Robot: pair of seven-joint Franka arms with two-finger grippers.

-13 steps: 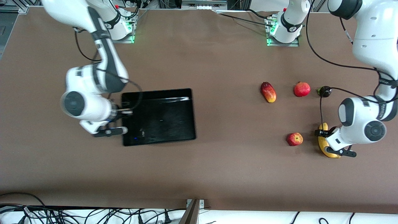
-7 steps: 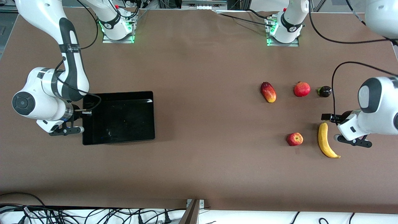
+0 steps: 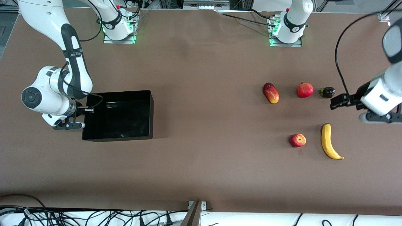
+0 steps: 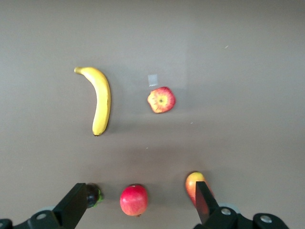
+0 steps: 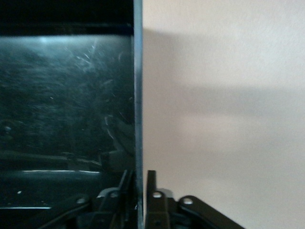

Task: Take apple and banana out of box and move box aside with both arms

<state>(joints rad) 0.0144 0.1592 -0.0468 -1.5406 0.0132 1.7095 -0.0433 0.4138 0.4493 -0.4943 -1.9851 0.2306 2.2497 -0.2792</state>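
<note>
With apple (image 3: 297, 140) and banana (image 3: 329, 141) already on table, box (image 3: 118, 115) stood empty; right gripper (image 5: 140, 191) pinched box wall; left gripper (image 4: 138, 205), spread, hung over fruits.

We see that the box (image 3: 117, 115) has slid toward the right arm's end of the table, its wall between the right gripper (image 3: 82, 116) fingers. The left gripper (image 3: 351, 108) — earlier down at the banana (image 3: 329, 141) — has let go and risen, fingers spread.

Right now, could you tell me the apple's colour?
Red with yellowish patches; the apple shows best in the left wrist view.
</note>
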